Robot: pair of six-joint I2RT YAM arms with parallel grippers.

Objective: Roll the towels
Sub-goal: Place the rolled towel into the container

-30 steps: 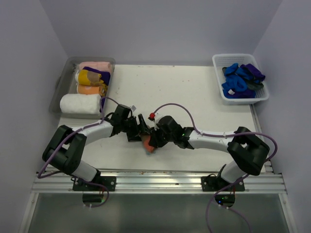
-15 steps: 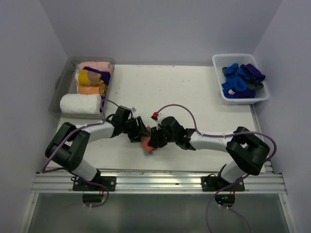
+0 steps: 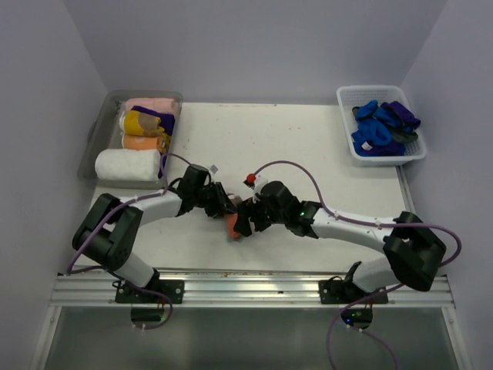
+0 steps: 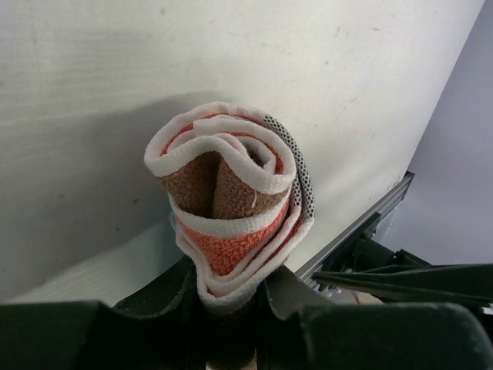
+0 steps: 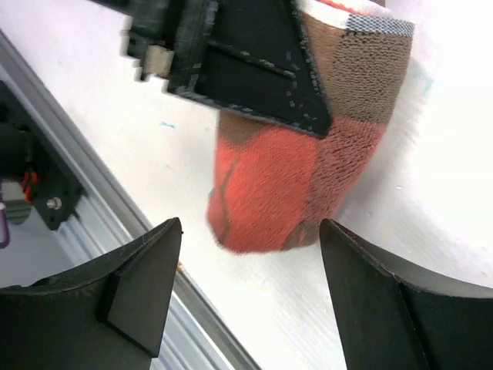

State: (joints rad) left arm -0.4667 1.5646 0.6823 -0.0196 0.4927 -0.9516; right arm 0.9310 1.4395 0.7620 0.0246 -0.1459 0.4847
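A rolled orange and brown towel [image 3: 232, 227] lies at the table's near middle. In the left wrist view the roll's end [image 4: 227, 204] shows a spiral with white edges. My left gripper [image 4: 229, 291] is shut on it, one dark finger pressed against each side, and it reaches the roll from the left [image 3: 222, 206]. My right gripper [image 5: 250, 225] stands open with the roll's orange end [image 5: 269, 193] between its fingertips, untouched. It comes from the right [image 3: 243, 223]. My left gripper's finger [image 5: 254, 69] crosses the top of the right wrist view.
A clear grey tray [image 3: 93, 135] at the back left holds rolled pink, yellow, purple, orange and white towels. A white slotted basket [image 3: 381, 158] at the back right holds loose blue and purple towels. The metal rail [image 3: 246, 289] runs along the near edge.
My left gripper has closed on the roll. My right gripper has let go of it and opened, and the right arm has stretched out lower to the right.
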